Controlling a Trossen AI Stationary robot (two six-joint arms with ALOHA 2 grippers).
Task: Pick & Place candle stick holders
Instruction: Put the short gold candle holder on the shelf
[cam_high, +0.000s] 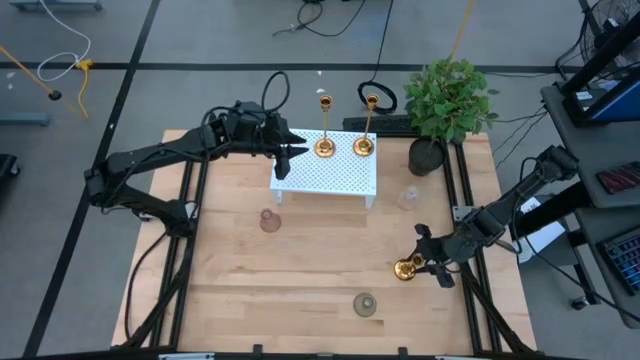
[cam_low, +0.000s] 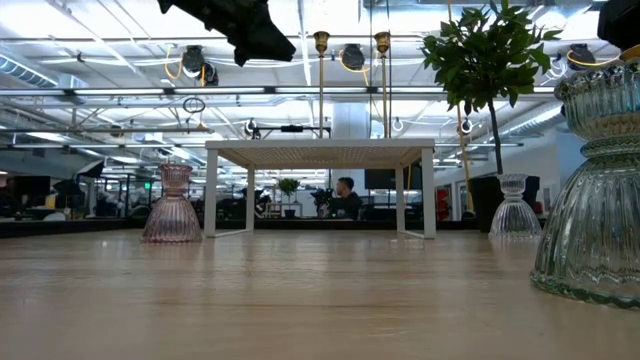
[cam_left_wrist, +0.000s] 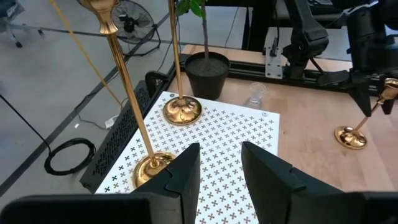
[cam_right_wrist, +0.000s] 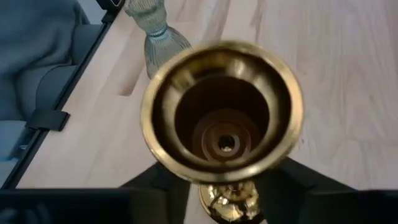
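Two gold candle stick holders (cam_high: 324, 145) (cam_high: 364, 145) stand on their round bases on a small white perforated table (cam_high: 325, 178) at the far middle. In the left wrist view they are the near holder (cam_left_wrist: 152, 167) and the far holder (cam_left_wrist: 182, 112). My left gripper (cam_high: 297, 152) (cam_left_wrist: 221, 168) is open and empty, well above the white table's left part and beside the nearer holder. My right gripper (cam_high: 432, 262) is shut on the third gold holder (cam_high: 405, 268) at the table's right near part. The right wrist view looks down into that holder's cup (cam_right_wrist: 222, 112). My right gripper pinches the third holder's thin stem (cam_left_wrist: 378, 102) between its two fingers, high up under the cup. The cup hides the place of contact in the right wrist view. The fingers come from the table's right side. The round base (cam_left_wrist: 351, 137) is on or just above the wood; I cannot tell which.
A pink glass holder (cam_high: 270, 220), a clear glass one (cam_high: 407, 197) and a greenish one (cam_high: 365, 304) stand on the wood. A potted plant (cam_high: 450, 100) stands at the far right. A black flat device (cam_high: 385, 125) lies behind the white table. Metal rails run along both table sides.
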